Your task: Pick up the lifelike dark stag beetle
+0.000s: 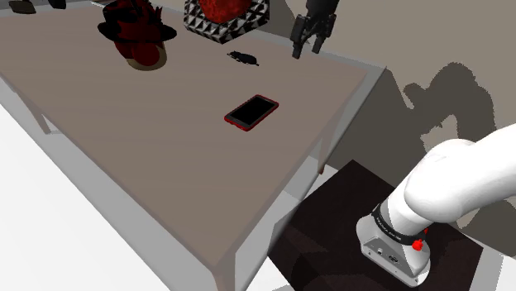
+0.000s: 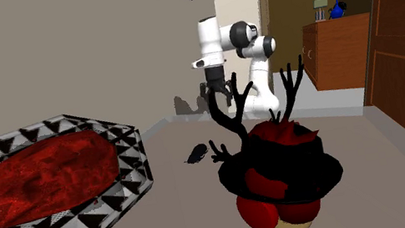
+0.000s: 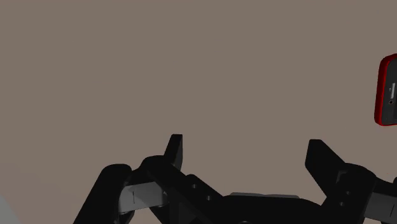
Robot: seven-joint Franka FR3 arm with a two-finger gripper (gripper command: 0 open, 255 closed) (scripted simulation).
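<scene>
Beetle (image 1: pixel 243 58) between box (image 1: pixel 205 30) and phone (image 1: pixel 251 111)

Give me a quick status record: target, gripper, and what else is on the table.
target: dark beetle, lying on the brown table
hand state: gripper open, holding nothing
hand position: over the table, to the shoulder view's right of the beetle, apart from it
nearby: red-cased phone; antlered red-and-black ornament; triangle-patterned box with red filling
stage: beetle not yet grasped
</scene>
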